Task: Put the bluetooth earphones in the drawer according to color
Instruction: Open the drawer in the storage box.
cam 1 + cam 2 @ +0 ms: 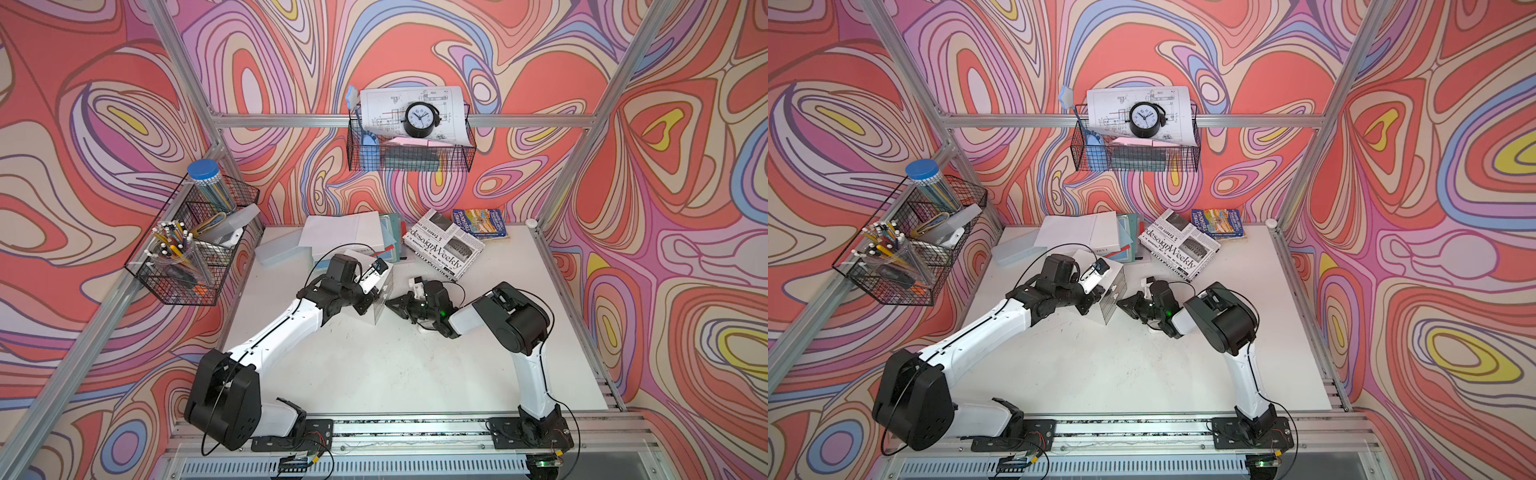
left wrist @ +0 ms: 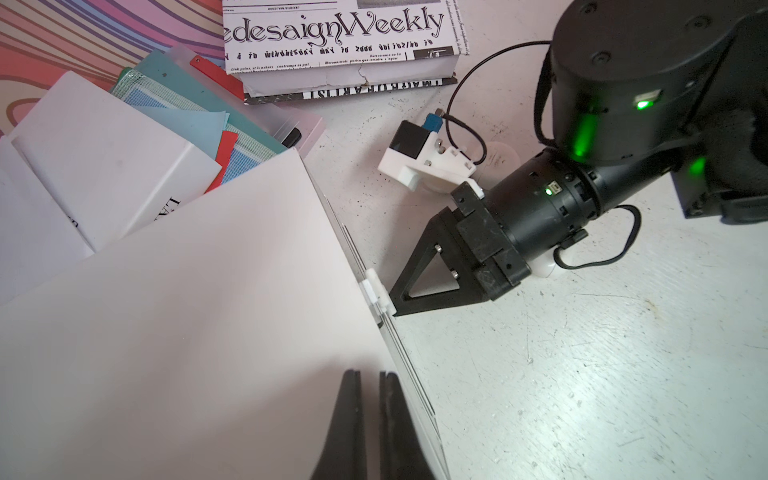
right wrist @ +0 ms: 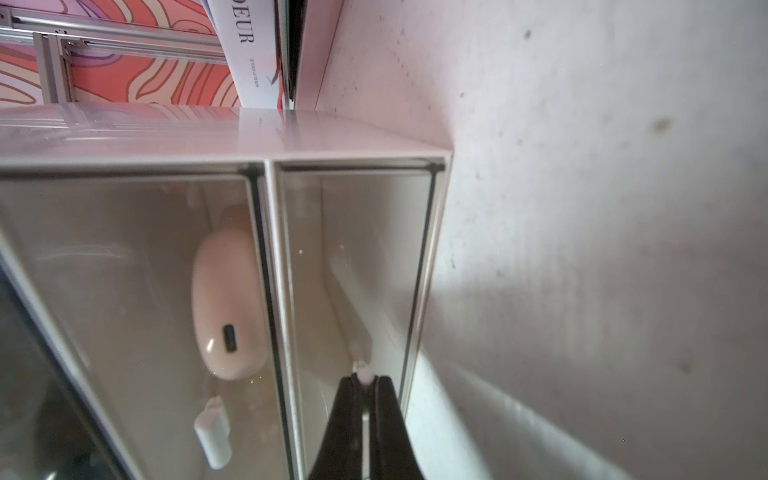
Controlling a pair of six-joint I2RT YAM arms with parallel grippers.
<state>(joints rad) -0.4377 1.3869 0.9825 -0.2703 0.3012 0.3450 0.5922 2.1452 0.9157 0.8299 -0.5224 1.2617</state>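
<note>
We see right gripper [image 3: 365, 380] clamped on the bottom knob [image 3: 365, 370] of the drawer cabinet [image 2: 208, 311] (drawer nearest the table [image 3: 582, 208]). Left gripper [image 2: 370, 376] closed, empty, over its top. Beige-pink earphone case [image 3: 226, 307] sits one drawer up.

You're viewing a beige-pink earphone case [image 3: 226, 299], white cabinet [image 3: 361, 154], white knob [image 3: 365, 376], black right fingers [image 3: 347, 419], and swirling coral-lilac walls [image 1: 104, 124].
</note>
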